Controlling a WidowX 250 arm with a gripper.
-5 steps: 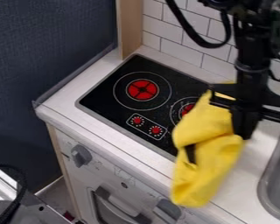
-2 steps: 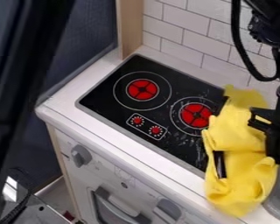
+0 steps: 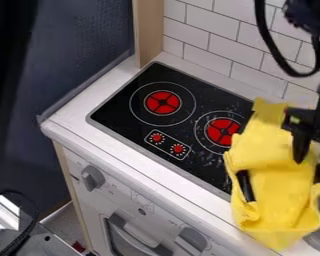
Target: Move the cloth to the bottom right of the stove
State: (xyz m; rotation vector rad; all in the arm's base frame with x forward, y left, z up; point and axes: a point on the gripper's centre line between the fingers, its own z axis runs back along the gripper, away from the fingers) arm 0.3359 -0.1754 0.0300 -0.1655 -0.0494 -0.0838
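The gripper (image 3: 311, 171) has its fingers parted now, where a moment ago they looked closed on the cloth (image 3: 273, 175). The cloth lies beneath it and toward the stove (image 3: 126, 100), over the stove's near right corner, having stayed about where it was.
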